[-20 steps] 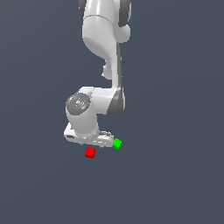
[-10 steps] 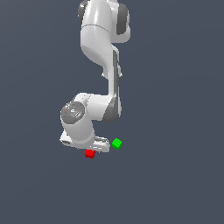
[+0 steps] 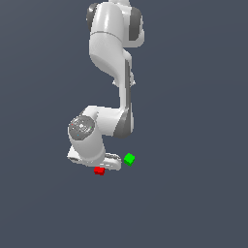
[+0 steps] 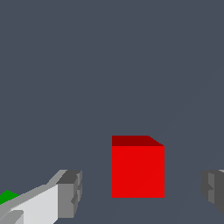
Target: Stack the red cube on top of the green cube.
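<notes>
The red cube (image 3: 99,170) lies on the dark floor, partly hidden under the white gripper (image 3: 102,166) in the exterior view. In the wrist view the red cube (image 4: 138,168) sits between the two grey fingertips (image 4: 70,192), apart from both, so the gripper (image 4: 142,192) is open around it. The green cube (image 3: 129,159) lies just to the exterior view's right of the gripper; only a corner of it (image 4: 6,197) shows in the wrist view, behind one finger.
The white arm (image 3: 111,63) rises above the cubes toward the top of the exterior view. The flat dark grey floor (image 3: 193,193) surrounds them.
The arm has moved toward the exterior view's left and lowered, bringing the gripper from near the green cube down over the red cube. Both cubes stayed in place.
</notes>
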Available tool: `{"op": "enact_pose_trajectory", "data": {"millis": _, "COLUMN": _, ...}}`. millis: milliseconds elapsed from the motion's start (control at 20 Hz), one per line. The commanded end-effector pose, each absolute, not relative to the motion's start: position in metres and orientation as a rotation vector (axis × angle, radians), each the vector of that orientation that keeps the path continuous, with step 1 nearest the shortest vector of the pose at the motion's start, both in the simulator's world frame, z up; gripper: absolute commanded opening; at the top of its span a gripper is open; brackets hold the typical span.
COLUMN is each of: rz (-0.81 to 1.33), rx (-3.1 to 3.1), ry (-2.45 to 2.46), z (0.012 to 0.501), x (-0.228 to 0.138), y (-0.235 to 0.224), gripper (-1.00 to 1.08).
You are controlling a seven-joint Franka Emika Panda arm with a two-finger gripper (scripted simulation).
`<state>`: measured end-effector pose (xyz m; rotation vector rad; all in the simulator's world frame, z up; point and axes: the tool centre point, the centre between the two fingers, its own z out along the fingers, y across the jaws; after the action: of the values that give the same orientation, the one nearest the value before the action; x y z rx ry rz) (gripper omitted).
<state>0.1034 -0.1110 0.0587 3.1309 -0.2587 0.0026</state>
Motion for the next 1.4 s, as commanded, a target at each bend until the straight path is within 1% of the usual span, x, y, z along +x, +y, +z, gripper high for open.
{"op": "enact_pose_trajectory", "data": {"millis": 0, "rz": 0.0, "rx": 3.131, "ry": -0.259, "z": 0.046, "x": 0.103, "y": -0.111, "gripper": 1.0}}
{"op": "enact_pose_trajectory", "data": {"millis": 250, "rz": 0.0, "rx": 3.131, "ry": -0.259, "z": 0.023, "x": 0.102, "y": -0.111, "gripper": 1.0}}
{"op": "enact_pose_trajectory", "data": {"millis": 550, "rz": 0.0, "rx": 3.131, "ry": -0.259, "z": 0.02, "x": 0.104, "y": -0.111, "gripper": 1.0}}
{"op": "enact_pose_trajectory", "data": {"millis": 600, "rz": 0.0, "rx": 3.131, "ry": -0.259, "z": 0.02, "x": 0.104, "y": -0.111, "gripper": -1.0}}
{"op": "enact_pose_trajectory", "data": {"millis": 1150, "rz": -0.001, "rx": 3.131, "ry": -0.259, "z": 0.02, "x": 0.104, "y": -0.111, "gripper": -1.0}}
{"op": "enact_pose_trajectory", "data": {"millis": 1350, "rz": -0.001, "rx": 3.131, "ry": -0.259, "z": 0.027, "x": 0.103, "y": -0.111, "gripper": -1.0}}
